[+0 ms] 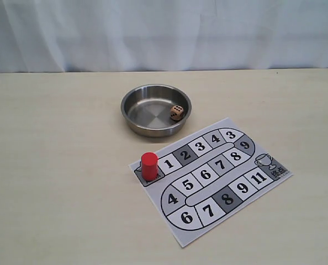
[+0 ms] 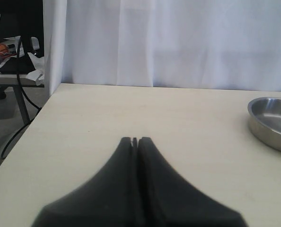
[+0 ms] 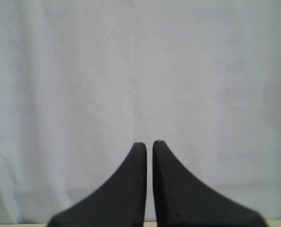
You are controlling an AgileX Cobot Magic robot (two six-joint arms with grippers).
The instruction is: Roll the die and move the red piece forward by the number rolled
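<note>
Right tool (image 3: 149, 144): two black fingers (image 3: 128, 189), matte, wide at base, narrow at tips. Tips almost together, only thin slit between them; tool closed. Behind tool: white curtain (image 3: 140, 71) with soft folds, covers whole background.

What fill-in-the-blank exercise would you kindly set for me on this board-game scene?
The ____ lies inside the steel bowl.
The red piece stands on the board next to the square numbered ____.
The highest number printed on the board is ____.
The left gripper is shut and holds ____.
Missing words: die; 1; 11; nothing.
</note>
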